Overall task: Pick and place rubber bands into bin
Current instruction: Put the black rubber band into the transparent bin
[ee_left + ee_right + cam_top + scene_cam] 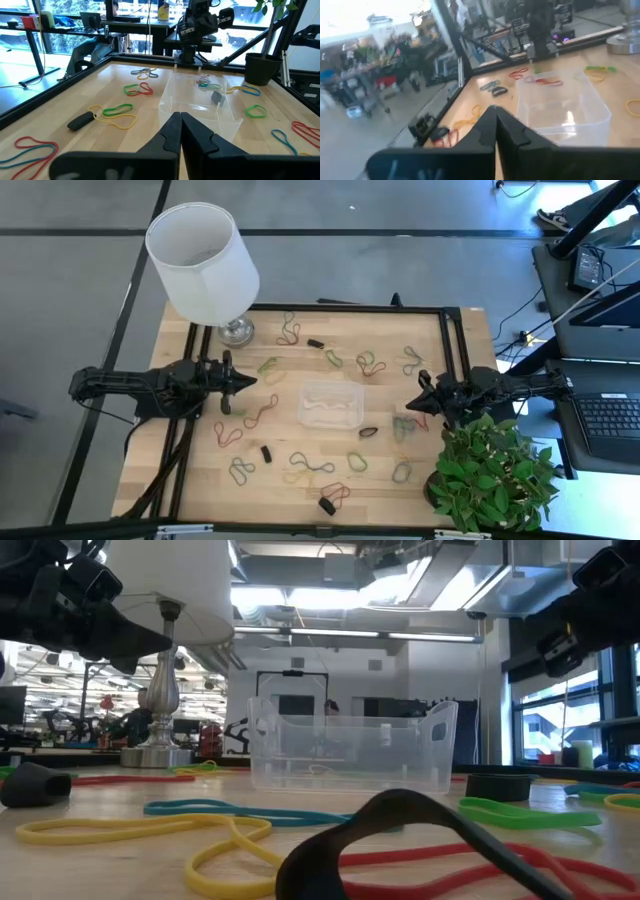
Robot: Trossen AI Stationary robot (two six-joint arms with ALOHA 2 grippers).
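From overhead I see the left gripper [247, 380] and right gripper [415, 402], both pinched closed and empty, flanking the bin [331, 403], while my low and left wrist views show rubber bands [230, 825] close up.

Even bright overhead light on the wooden table [300, 350], soft faint shadows; glaring ceiling strip lights [330, 635] and windows in the low view, foreground rubber bands [400, 840] out of focus; right wrist view smeared, washed-out glare in the room behind
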